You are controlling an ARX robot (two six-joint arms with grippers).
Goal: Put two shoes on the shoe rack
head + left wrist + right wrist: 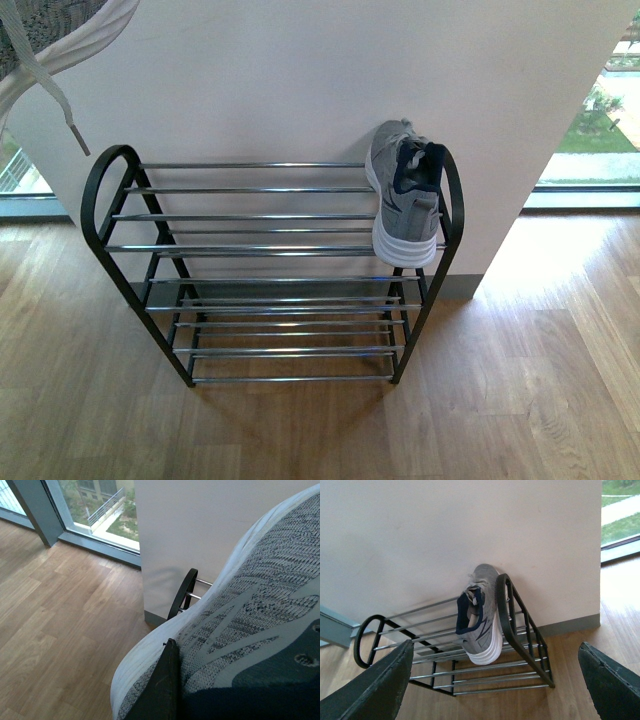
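The left claw (pixel 172 680) is closed on a gray knit sneaker (pixel 240 610). One dark finger (pixel 160 695) presses against the knit side of the shoe, just under its white sole edge. In the front view this held sneaker is in the air, up and to the left of the shoe rack (pixel 250 248) and nearer to the camera than it. A white lace (pixel 55 100) hangs down from it and does not touch the rack.

The right claw (pixel 495 644) holds nothing. Its two dark fingers (pixel 375 685) are spread wide, and it hangs in front of the rack and above it, well apart from it.

The rack stands on a wooden floor (pixel 320 430), with its back close to a pale wall (pixel 300 80). The other sneaker (pixel 403 195) lies on the top tier of the rack, at the right end as the front view shows it. It is tilted, with the toe toward the wall and the white heel at the front bars, and it touches the rounded black end of the frame. The other bars of the rack carry nothing.

Past the wall, on both sides of the rack, there are windows (pixel 590 130) with green outside.
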